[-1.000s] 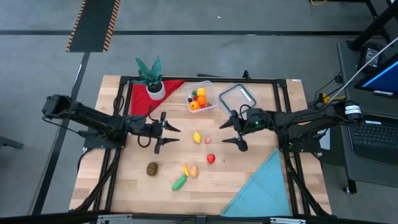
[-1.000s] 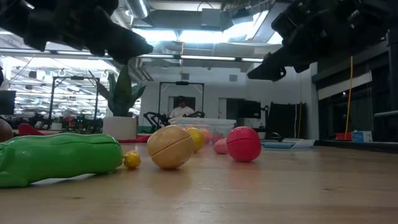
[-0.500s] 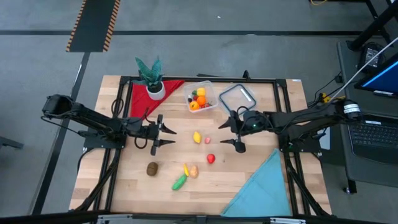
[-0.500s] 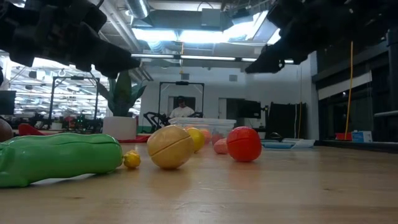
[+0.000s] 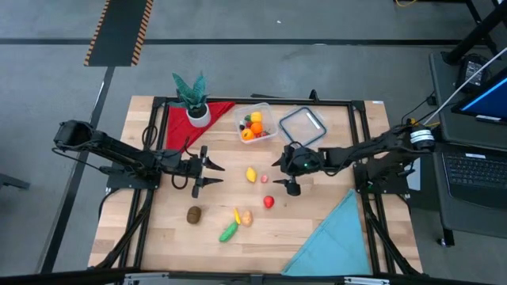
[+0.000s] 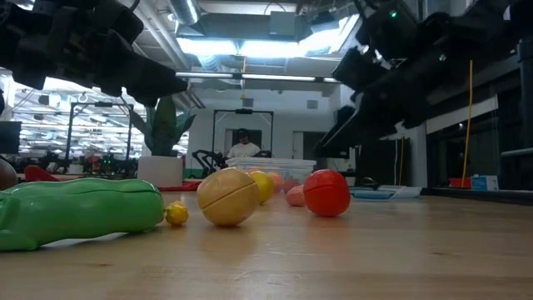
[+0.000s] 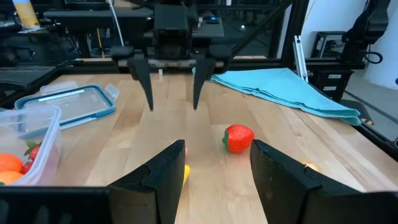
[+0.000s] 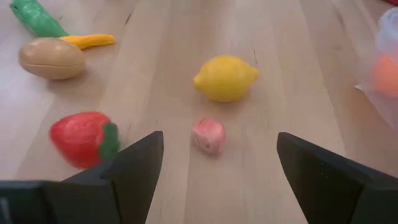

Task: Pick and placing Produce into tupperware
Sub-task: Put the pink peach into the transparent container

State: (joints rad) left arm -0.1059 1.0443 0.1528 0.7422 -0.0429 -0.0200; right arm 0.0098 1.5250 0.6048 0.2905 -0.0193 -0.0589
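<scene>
Loose produce lies on the wooden table: a lemon [image 5: 251, 174], a small pink piece [image 5: 264, 179], a strawberry [image 5: 268, 202], a brown fruit [image 5: 194, 214], a yellow piece [image 5: 236, 214], a potato [image 5: 247, 218] and a green vegetable [image 5: 228, 232]. The tupperware [image 5: 256, 124] stands at the far middle with several pieces inside. My right gripper [image 5: 277, 174] hangs open and tipped down just right of the pink piece [image 8: 208, 135], which lies ahead between its fingers, untouched. My left gripper [image 5: 215, 173] is open to the left of the lemon, above the table.
A clear lid with a blue rim [image 5: 303, 123] lies right of the tupperware. A potted plant [image 5: 192, 99] stands on a red cloth [image 5: 178, 125] at the far left. A teal cloth [image 5: 333, 237] covers the near right corner. Bare wood lies along the near left.
My right gripper has gone toward the table's left and down, tipping its fingers lower, and now hangs close to the pink piece and the lemon. My left gripper sank a little and drew back toward the table's left, then kept still. No produce has moved.
</scene>
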